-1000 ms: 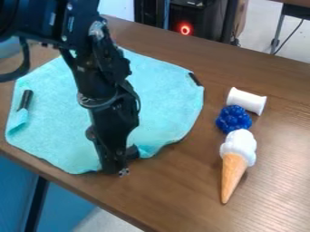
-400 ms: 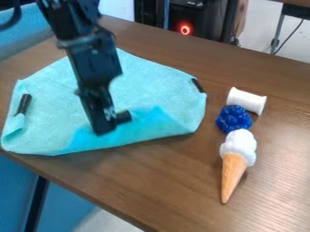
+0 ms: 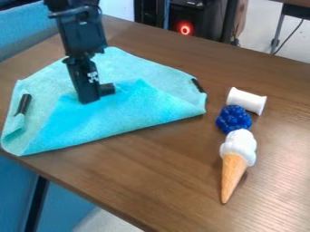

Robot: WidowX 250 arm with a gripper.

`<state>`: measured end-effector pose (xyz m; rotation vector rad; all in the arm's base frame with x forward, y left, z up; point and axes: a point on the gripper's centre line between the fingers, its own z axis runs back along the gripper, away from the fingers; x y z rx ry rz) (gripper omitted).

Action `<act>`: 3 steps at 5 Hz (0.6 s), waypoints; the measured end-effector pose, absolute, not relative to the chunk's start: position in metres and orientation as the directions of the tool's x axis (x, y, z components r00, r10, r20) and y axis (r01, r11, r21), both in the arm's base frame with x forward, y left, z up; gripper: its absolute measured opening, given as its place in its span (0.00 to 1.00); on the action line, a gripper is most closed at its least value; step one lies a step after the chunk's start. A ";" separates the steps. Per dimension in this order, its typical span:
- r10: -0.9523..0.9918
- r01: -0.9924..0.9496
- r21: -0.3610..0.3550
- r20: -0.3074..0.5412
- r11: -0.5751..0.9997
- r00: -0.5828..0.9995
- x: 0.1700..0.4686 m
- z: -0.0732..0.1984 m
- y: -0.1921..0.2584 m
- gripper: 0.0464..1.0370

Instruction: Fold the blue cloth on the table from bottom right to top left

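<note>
The gripper [image 3: 89,99] hangs over the middle of the light blue cloth [image 3: 66,70], at the upper edge of its folded-over flap [image 3: 109,115]. Its fingers are closed together, pinching the cloth at that edge, with a short black piece [image 3: 107,89] jutting out just beside them toward the right of the view. Below them, the brighter flap spreads down to a long fold slanting from the cloth's lower left up to its right side; above and behind them, the single layer reaches toward the far side of the wooden table [image 3: 181,181]. One dark strip [image 3: 23,103] sits at the cloth's left edge, another [image 3: 198,85] at its right. Well apart, right of the cloth, a white cylinder [image 3: 246,100], a bumpy dark blue toy [image 3: 233,118] and a toy ice cream cone [image 3: 237,156] form a line.
</note>
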<state>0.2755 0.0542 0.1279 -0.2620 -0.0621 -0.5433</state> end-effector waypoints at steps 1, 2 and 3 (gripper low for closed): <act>-0.533 0.537 -0.233 0.088 0.811 0.842 0.289 0.132 0.075 0.04; -0.540 0.540 -0.240 0.071 0.807 0.839 0.303 0.136 0.088 0.04; -0.524 0.523 -0.248 0.068 0.815 0.849 0.321 0.138 0.104 0.04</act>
